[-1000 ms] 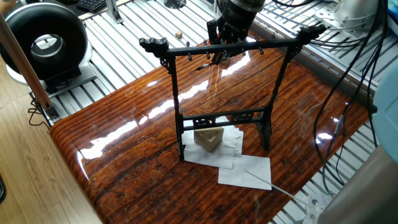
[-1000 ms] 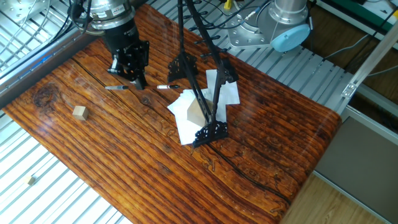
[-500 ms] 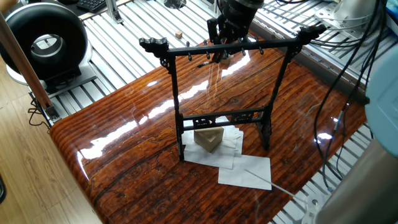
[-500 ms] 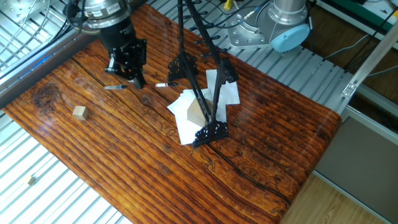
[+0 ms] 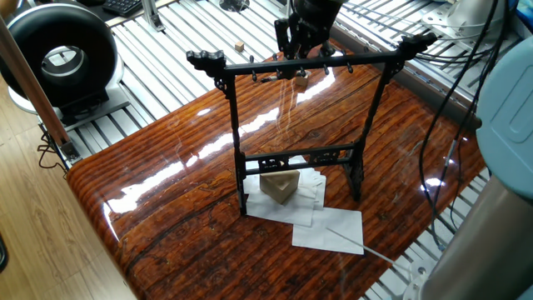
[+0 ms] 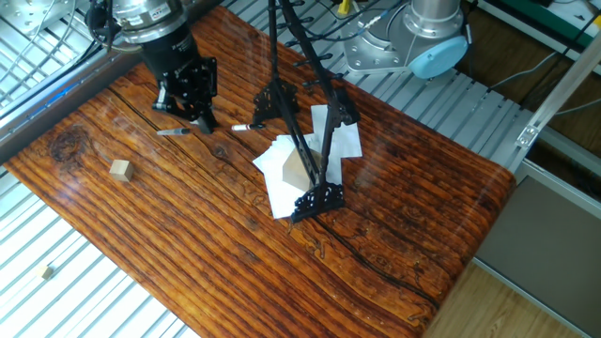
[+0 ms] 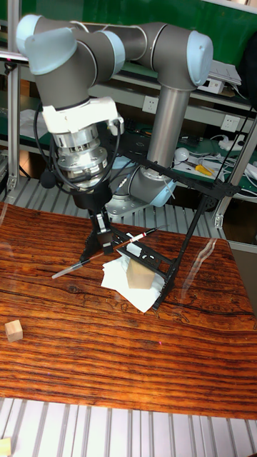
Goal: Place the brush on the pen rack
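Gripper, one fixed view: the gripper is seen behind the top crossbar of the pen rack, at the far side of the table; whether the fingers are together or apart cannot be told from this side.
Brush, one fixed view: a thin dark shaft is seen just under the crossbar beside the gripper; its full length is hidden by the rack.
Rack base, one fixed view: white paper sheets are laid under the feet, and a pale wedge-shaped block is set on them behind the lower rail.
Gripper, the other fixed view: the gripper is shown raised above the wooden top, left of the rack.
Brush, the other fixed view: only the two ends are made out, a grey end to the left of the fingers and a whitish end to the right.
Loose item, the other fixed view: a small wooden cube is found on the table, well apart from the rack.
Gripper, tall fixed view: the fingers are clamped on the brush near its middle.
Brush, tall fixed view: the shaft is held tilted, clear of the table, with its reddish end higher and toward the rack; it is not hung on the crossbar.
Cube, tall fixed view: the cube is seen at the left edge of the table.
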